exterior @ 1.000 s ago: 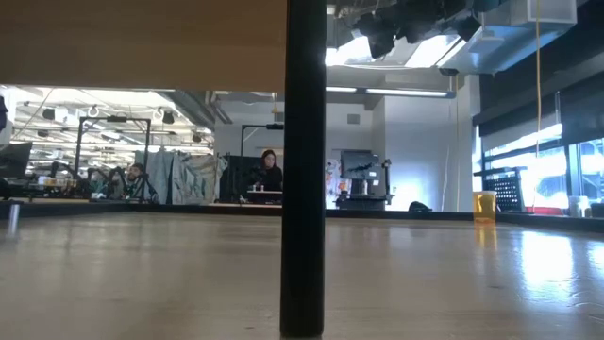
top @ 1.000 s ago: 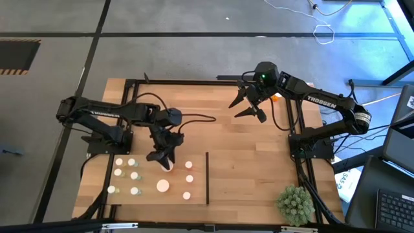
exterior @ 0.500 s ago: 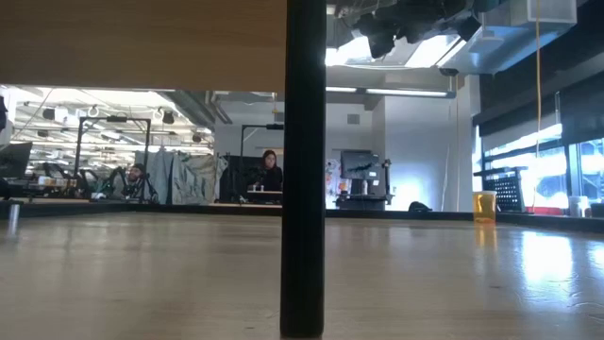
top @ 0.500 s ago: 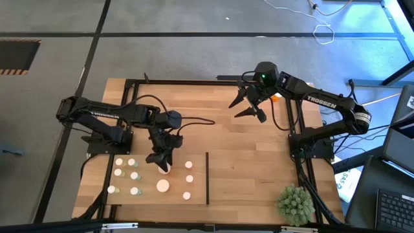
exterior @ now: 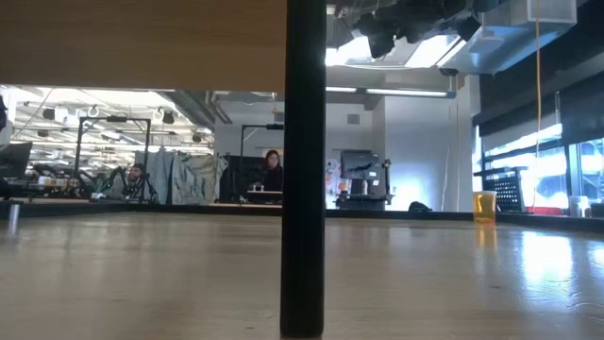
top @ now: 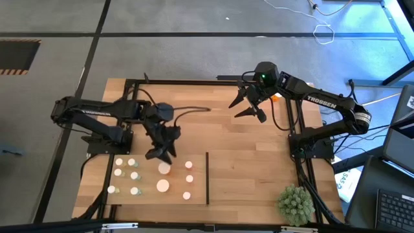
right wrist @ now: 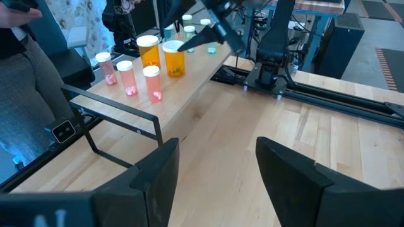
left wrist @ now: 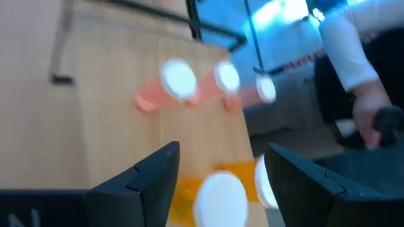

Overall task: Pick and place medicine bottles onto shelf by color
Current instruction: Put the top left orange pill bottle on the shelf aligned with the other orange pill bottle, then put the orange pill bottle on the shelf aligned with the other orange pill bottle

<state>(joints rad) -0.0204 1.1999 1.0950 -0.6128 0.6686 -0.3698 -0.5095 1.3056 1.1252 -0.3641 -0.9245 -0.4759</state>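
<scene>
On the left side, the left gripper (top: 160, 154) hangs well above the far edge of the shelf (top: 149, 199). Its two dark fingers are spread apart and hold nothing. An orange bottle (top: 164, 168) with a white cap stands on the shelf right below it, so I think putting that one down is done. The shelf is a flat, smooth, pale board. The small round bottles (top: 134, 175) on its left part look greenish or white, and the ones nearer the thin dark divider (top: 207, 178) are orange (two have much wider caps). Past the divider, the table (top: 246, 155) is made of wood planks. Farther right, the right gripper (top: 248, 109) hovers over the far part of the table, fingers wide apart and empty. One more bottle (top: 276, 98), orange, sits near it by the table's far edge. I think that one comes next: the gripper must come down over it, squeeze its smooth round sides softly, and carry it to the orange group. A spiky green plant (top: 295, 204) sits at the near right corner.
</scene>
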